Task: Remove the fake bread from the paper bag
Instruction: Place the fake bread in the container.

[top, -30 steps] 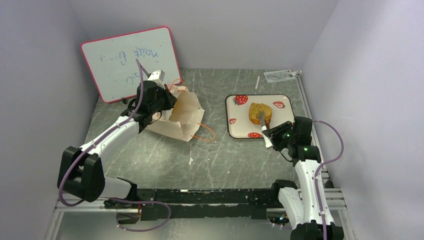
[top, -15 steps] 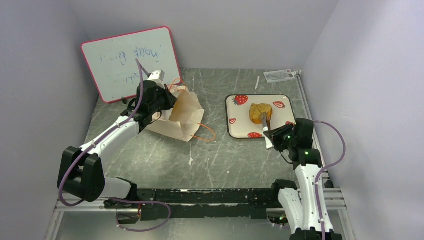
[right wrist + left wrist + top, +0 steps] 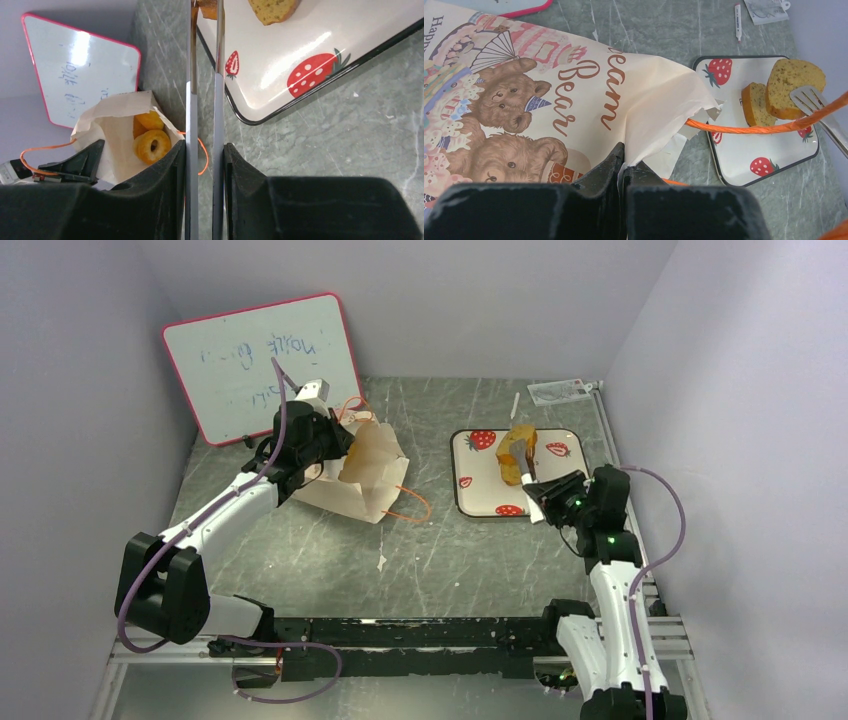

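The paper bag (image 3: 365,475) lies on its side at the left, bear print up in the left wrist view (image 3: 574,90). My left gripper (image 3: 340,445) (image 3: 624,155) is shut on the bag's rim, holding the mouth up. Inside, an orange ring bagel (image 3: 152,145) and a small roll (image 3: 147,120) show. My right gripper (image 3: 553,495) (image 3: 205,150) is shut on metal tongs (image 3: 191,100). The tong tips pinch a speckled bread slice (image 3: 518,450) (image 3: 791,87) over the strawberry tray (image 3: 480,495). A second slice (image 3: 754,104) (image 3: 272,10) lies on the tray.
A pink-framed whiteboard (image 3: 260,360) leans on the back left wall. A white marker (image 3: 514,405) and a clear packet (image 3: 558,391) lie behind the tray. The bag's orange cord handle (image 3: 749,129) stretches across toward the tray. Walls close in on both sides.
The right gripper squeezed the tongs narrower around the bread. The slice has tipped on edge and shifted toward the tray's far side. The left arm and bag stayed still.
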`<state>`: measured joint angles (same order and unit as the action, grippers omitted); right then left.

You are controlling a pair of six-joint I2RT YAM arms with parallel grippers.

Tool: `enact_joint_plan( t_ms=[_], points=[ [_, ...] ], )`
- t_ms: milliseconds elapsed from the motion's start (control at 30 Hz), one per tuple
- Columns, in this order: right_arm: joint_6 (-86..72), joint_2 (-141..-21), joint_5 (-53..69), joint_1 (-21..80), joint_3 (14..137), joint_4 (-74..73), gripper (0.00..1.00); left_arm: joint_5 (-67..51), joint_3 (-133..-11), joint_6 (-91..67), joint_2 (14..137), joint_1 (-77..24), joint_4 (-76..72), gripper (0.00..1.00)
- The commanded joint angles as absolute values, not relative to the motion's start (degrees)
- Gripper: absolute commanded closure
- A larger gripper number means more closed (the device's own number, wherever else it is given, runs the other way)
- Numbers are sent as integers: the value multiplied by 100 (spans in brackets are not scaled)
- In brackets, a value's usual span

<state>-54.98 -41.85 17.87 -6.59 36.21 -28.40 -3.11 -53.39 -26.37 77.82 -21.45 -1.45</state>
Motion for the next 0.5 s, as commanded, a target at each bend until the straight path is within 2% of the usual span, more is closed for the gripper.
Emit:
enact_joint_plan(
  t_ms=[0, 233, 400, 467],
  points=[
    [-5416, -4277, 2094, -703, 3539, -2239, 85, -453, -5389, -2670, 7805, -2119, -442, 93],
    [-5368, -4242, 1977, -704, 3267, -2510, 77, -481, -5371, -2707, 7882, -2125, -491, 93],
    [-5340, -4081, 1834, -705, 3275, -2835, 61, -466, -5374, -2697, 7897, -2117, -474, 93],
    [-5364, -3978, 1789, -704, 3271, -2900, 60, -472, -5375, -2703, 7908, -2118, -485, 93]
  ],
)
